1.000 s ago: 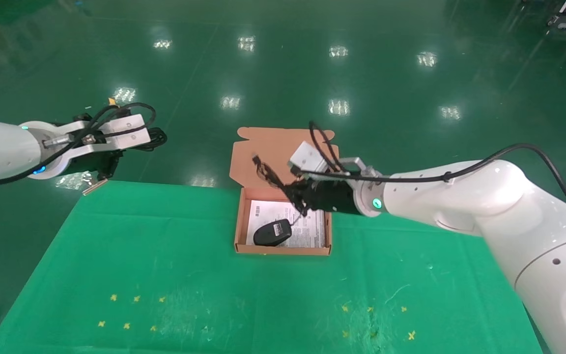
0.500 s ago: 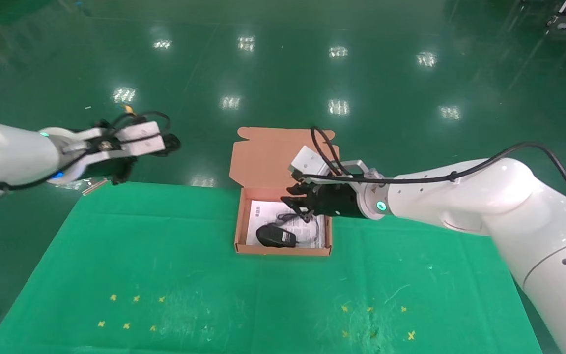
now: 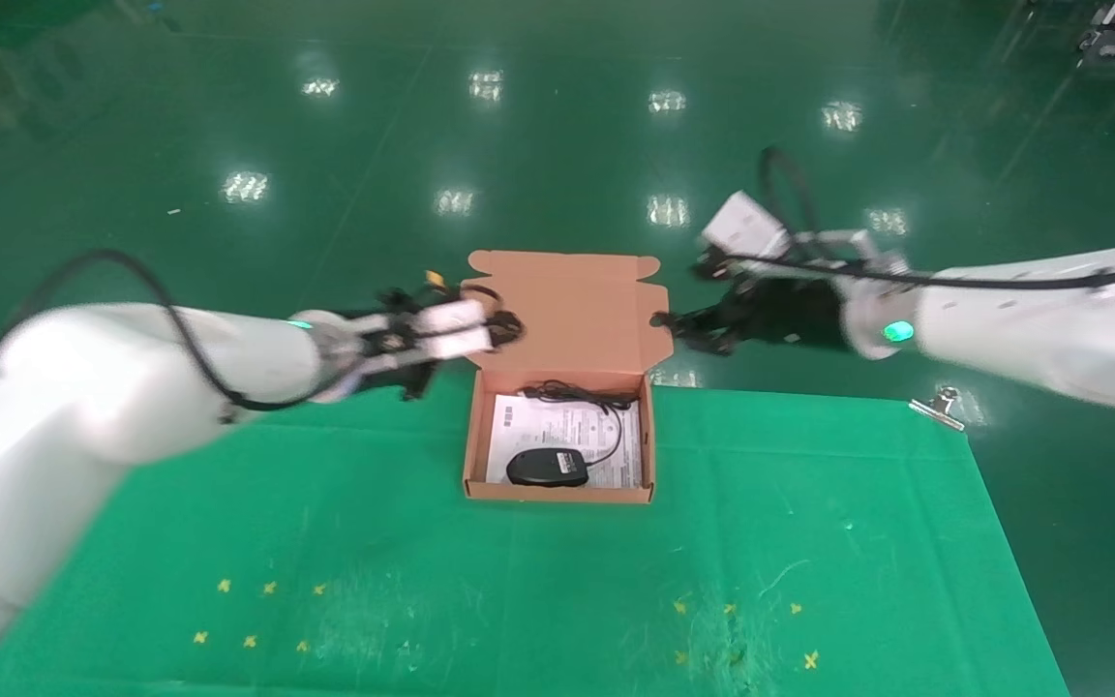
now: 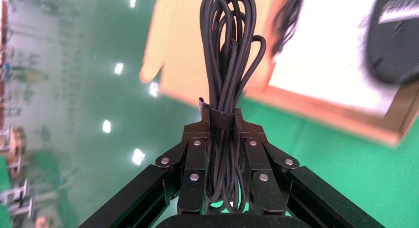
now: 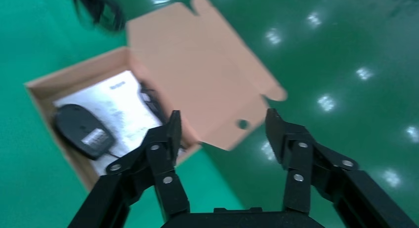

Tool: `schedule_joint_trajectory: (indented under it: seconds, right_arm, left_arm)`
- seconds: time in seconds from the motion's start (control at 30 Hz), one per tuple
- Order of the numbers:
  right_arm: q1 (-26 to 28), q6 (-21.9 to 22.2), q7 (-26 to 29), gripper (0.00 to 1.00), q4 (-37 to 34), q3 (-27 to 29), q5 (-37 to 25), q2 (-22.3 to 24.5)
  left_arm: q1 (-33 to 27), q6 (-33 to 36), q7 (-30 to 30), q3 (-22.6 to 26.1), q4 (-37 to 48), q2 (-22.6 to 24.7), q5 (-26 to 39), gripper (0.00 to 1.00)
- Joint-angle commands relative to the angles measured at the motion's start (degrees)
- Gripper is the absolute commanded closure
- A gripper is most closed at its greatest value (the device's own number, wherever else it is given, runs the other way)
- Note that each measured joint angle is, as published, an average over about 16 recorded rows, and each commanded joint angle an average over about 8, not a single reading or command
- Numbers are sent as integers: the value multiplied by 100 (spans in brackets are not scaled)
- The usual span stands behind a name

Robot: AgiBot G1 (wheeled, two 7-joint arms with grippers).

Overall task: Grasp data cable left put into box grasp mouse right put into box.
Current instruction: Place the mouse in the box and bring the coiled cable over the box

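Note:
The salmon-orange box [image 3: 472, 440] stands open at the table's middle back, its lid [image 3: 557, 310] upright. The black mouse [image 3: 546, 467] lies inside on the white sheet, its cord [image 3: 579, 395] curled at the box's back. My left gripper [image 3: 492, 334] is shut on the data cable [image 3: 511, 323], a strapped black loop bundle, just left of the lid. In the left wrist view the gripper [image 4: 221, 120] clamps the cable [image 4: 228, 50] above the box's wall [image 4: 346, 121]. My right gripper [image 3: 683, 324] is open and empty, right of the lid. The right wrist view shows it [image 5: 222, 126] above the lid [image 5: 197, 74] and mouse [image 5: 81, 131].
A green cloth [image 3: 519, 581] covers the table, with small yellow cross marks [image 3: 267, 588] near the front on both sides. A metal clip [image 3: 940, 407] holds the cloth at the back right edge. Shiny green floor lies beyond the table.
My right gripper let go of the mouse's cord and drew back up and right, out of the box. My left arm swung right with the data cable, up to the box's lid.

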Motion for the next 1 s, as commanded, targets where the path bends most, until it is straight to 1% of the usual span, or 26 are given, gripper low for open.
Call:
schedule_joint_trajectory:
  seconds: [0.03,0.13,0.3,0.47,0.6,0.73,0.87,1.0]
  right_arm:
    - [52,-16,36,0,133,20,-15,202]
    - [101,-59,194,0,399,13,-78,455]
    - [119,-94,528,0,867,-32,-218,784]
    - [63,-37,869,0,1243,-98,-375,938]
    - [21,21,1093,0,1456,-142,-484,1004]
    - [0,50,1224,0,1593,-167,-550,1052]
    - [-7,59,1266,0,1656,-176,-576,1079]
    - [-10,63,1266,0,1658,-179,-583,1080]
  left_arm:
    - [-1,-358,360,25,475,294,-225,100]
    - [11,-662,835,185,801,463,-722,100]
    - [22,-915,1429,581,991,513,-1613,100]
    - [-4,-1024,1799,976,1109,521,-2346,100]
    - [-52,-1070,2008,1242,1184,522,-2812,100]
    - [-102,-1102,2144,1425,1238,529,-3117,50]
    - [-125,-1127,2195,1513,1272,537,-3250,0]
    - [-131,-1132,2194,1520,1274,535,-3255,0]
